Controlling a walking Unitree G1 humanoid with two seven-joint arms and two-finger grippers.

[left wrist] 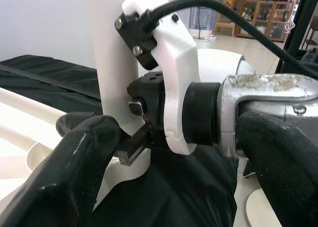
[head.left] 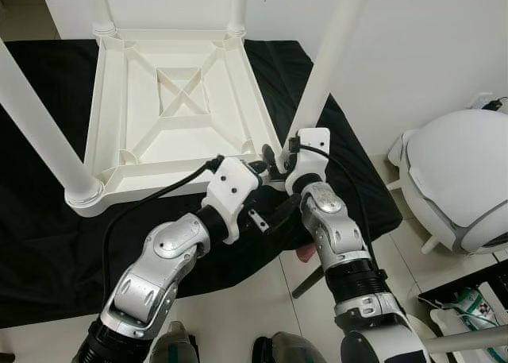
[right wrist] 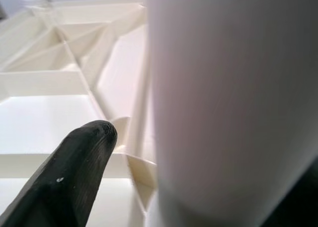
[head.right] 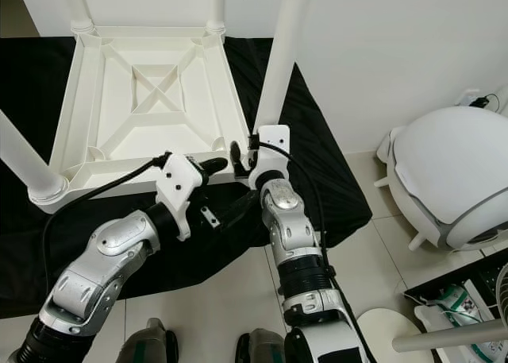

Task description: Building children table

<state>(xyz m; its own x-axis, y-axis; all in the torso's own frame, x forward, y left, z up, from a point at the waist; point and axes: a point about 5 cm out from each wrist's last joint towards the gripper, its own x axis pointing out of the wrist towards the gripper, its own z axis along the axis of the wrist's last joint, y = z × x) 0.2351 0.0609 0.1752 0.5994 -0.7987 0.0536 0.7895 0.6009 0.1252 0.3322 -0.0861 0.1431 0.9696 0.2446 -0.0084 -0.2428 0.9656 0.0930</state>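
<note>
With its base hidden, table leg [head.left: 327,57] between right gripper [head.left: 276,155] fingers.

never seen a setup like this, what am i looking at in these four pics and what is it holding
This is a humanoid robot with two silver arms, each ending in a black two-fingered claw. The two wide pictures come from a stereo camera on its head, looking down. The close-ups come from cameras on its wrists.

Over a work surface lies a black cloth, and on it a white children's table turned upside down, legs pointing up. Both claws work at the table's near right corner. The right claw sits at the base of that corner's leg; in its wrist picture the leg looms between the fingers. The left claw reaches in beside it, fingers spread open, holding nothing. A white rounded appliance stands to the right.
</note>
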